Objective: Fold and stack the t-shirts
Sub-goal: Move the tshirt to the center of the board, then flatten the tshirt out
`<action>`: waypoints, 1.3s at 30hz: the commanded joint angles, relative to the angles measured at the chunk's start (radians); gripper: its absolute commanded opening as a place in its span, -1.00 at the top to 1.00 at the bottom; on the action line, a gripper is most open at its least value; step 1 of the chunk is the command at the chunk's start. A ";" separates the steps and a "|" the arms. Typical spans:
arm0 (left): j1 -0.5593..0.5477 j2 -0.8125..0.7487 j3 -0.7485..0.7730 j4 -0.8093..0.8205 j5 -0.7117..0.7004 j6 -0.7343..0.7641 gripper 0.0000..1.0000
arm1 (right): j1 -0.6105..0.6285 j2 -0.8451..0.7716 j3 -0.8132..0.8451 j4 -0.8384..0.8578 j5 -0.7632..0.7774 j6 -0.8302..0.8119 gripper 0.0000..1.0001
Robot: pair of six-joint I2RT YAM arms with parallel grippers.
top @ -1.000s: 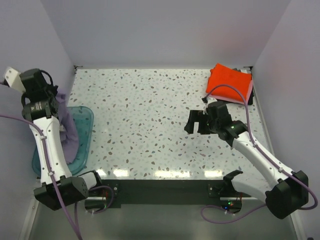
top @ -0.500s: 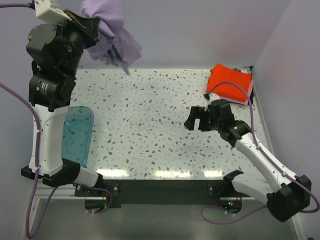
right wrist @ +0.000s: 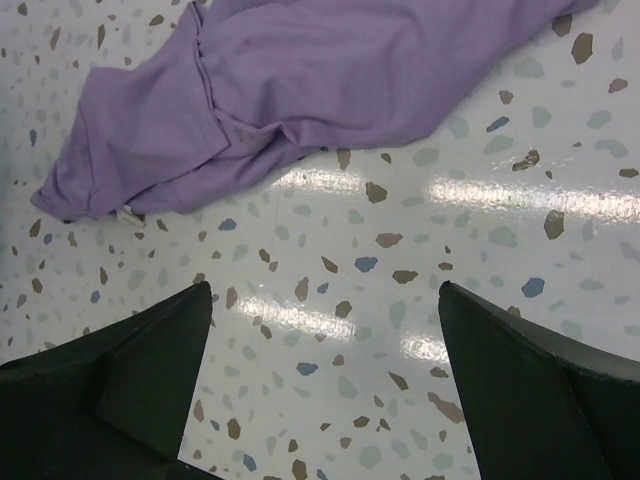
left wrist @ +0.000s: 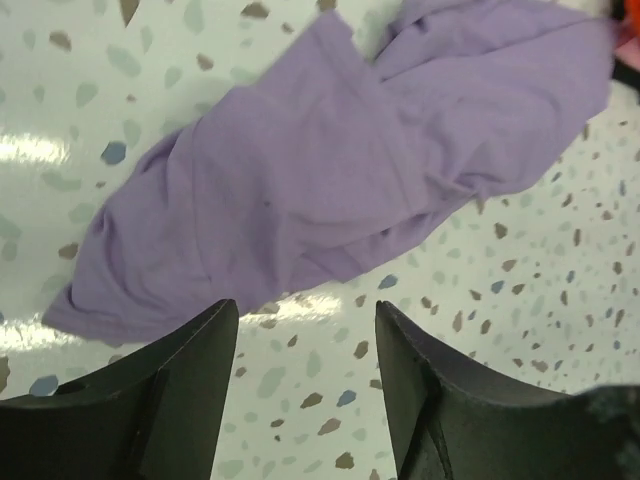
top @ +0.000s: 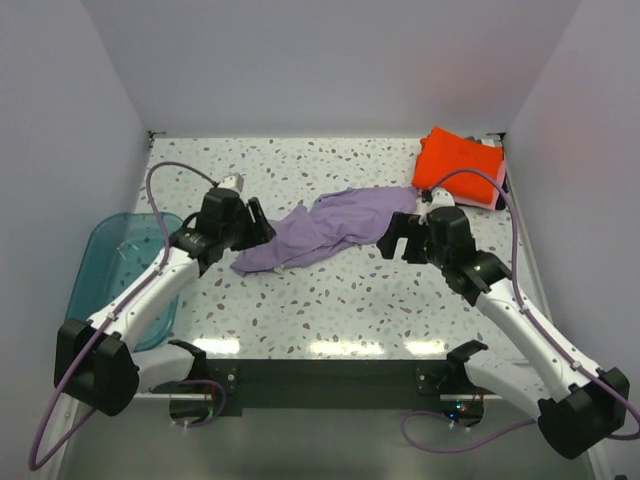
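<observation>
Overhead view from the near edge; both wrist views close, downward, on lavender t-shirt [top: 330, 230]

Left arm [top: 145, 295] and right arm [top: 515, 320]: white link shells between black joint housings. Left base block [top: 95, 365] at 7 o'clock of the top view, right base block [top: 578, 418] at 5 o'clock; both black and rounded. Left purple cable [top: 178, 165] and right purple cable [top: 509, 240] loop clear of the links, with more purple cable trailing below each base. Left gripper [left wrist: 305, 320] and right gripper [right wrist: 325, 300]: matte black, with smooth, wedge-shaped fingers [left wrist: 170, 400].
</observation>
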 commanded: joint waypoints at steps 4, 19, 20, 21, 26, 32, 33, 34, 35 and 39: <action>-0.003 -0.047 -0.064 0.071 -0.052 -0.107 -0.14 | 0.001 0.145 0.001 0.132 0.036 0.031 -0.98; -0.138 0.421 0.166 0.213 0.000 -0.057 0.08 | 0.001 0.533 0.205 0.248 0.151 0.027 -0.79; -0.147 0.467 0.181 0.212 -0.011 -0.053 0.08 | 0.001 0.533 0.205 0.246 0.160 0.028 -0.79; -0.162 0.486 0.210 0.210 -0.017 -0.055 0.09 | 0.001 0.531 0.202 0.241 0.162 0.028 -0.79; -0.208 0.602 0.305 0.174 -0.097 -0.041 0.10 | -0.001 0.495 0.163 0.241 0.176 0.036 -0.78; -0.259 0.705 0.399 0.108 -0.178 -0.040 0.17 | -0.001 0.465 0.137 0.232 0.197 0.039 -0.79; -0.268 0.716 0.419 0.094 -0.189 -0.043 0.19 | 0.001 0.462 0.136 0.232 0.196 0.041 -0.79; -0.270 0.727 0.426 0.074 -0.207 -0.044 0.21 | 0.001 0.462 0.133 0.232 0.196 0.039 -0.79; -0.273 0.737 0.430 0.066 -0.215 -0.049 0.22 | -0.001 0.459 0.131 0.232 0.196 0.039 -0.79; -0.285 0.733 0.422 0.042 -0.265 -0.066 0.29 | -0.001 0.459 0.128 0.232 0.197 0.041 -0.79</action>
